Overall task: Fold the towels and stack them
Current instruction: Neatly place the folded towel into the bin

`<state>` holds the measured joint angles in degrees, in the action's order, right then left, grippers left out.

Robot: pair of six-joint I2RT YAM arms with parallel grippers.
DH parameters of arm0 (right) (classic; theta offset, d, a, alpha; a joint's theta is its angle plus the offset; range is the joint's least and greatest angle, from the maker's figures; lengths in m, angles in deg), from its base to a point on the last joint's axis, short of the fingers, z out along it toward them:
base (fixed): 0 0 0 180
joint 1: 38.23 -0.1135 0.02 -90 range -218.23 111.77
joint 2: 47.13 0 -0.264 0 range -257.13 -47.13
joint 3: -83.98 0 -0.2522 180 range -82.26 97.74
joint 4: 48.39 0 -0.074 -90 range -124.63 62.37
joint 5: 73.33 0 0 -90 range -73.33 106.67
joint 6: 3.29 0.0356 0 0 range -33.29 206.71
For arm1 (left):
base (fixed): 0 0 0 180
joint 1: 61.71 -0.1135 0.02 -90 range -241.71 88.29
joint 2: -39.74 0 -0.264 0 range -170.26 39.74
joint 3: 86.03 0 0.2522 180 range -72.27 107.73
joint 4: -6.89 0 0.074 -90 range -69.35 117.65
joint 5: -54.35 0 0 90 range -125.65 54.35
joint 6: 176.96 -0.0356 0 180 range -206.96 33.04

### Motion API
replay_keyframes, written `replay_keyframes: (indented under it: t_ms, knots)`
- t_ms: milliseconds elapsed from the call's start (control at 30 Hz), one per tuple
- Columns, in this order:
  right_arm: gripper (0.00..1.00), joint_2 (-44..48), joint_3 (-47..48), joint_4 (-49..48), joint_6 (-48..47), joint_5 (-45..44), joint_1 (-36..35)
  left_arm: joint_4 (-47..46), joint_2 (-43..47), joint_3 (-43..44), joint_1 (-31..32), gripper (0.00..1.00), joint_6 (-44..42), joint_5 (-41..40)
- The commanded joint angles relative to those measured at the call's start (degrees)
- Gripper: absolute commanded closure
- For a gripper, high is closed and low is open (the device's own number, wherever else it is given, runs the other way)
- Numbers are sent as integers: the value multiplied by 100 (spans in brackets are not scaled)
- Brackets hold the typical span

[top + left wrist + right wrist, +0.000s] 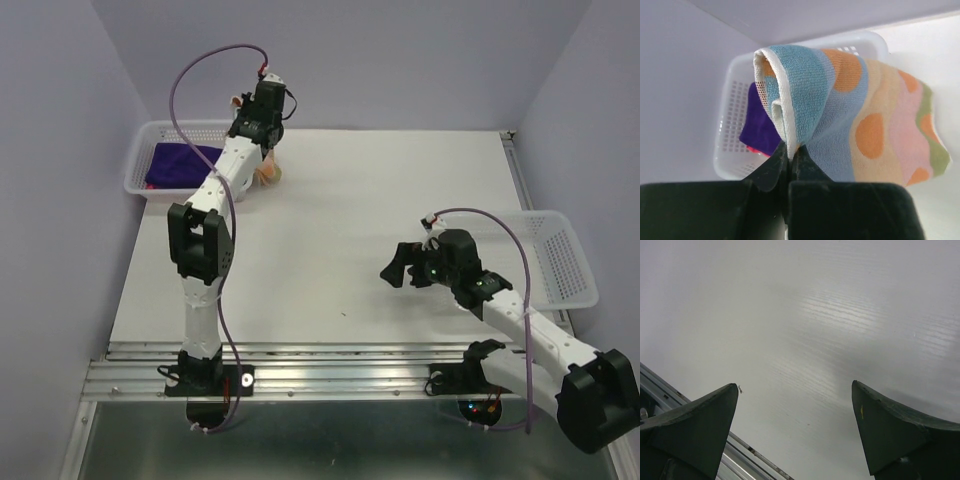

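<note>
The dotted towel is looped terry cloth, matt and nubbly, with a smoother white hem. The basket is glossy white perforated plastic. The bench is smooth, white, faintly shiny, finely grained.

Setting: robotics lab test cell. Evidence: white tabletop enclosed by plain lilac walls; left arm and right arm bolted to aluminium rail at near edge; left basket, right basket, white mesh.
</note>
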<state>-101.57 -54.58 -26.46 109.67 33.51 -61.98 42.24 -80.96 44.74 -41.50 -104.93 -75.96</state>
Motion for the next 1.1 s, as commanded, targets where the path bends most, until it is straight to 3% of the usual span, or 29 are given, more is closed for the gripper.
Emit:
replay_keyframes:
  t_ms: [0, 467, 700, 1067]
  knots:
    - [0, -102, 9, -131, 24, -234, -51, 574, -14, 910, -271, 100, -364, -30]
    - [0, -331, 36, -113, -20, -471, -51, 277, 30, 797, -1519, 100, -294, 1007]
    - [0, -454, 27, -113, -20, -612, -51, -409, -32, 94, -1801, 100, -479, 1279]
    - [0, -630, 44, -122, -20, -682, -51, 83, -630, 736, -2399, 100, -198, 1396]
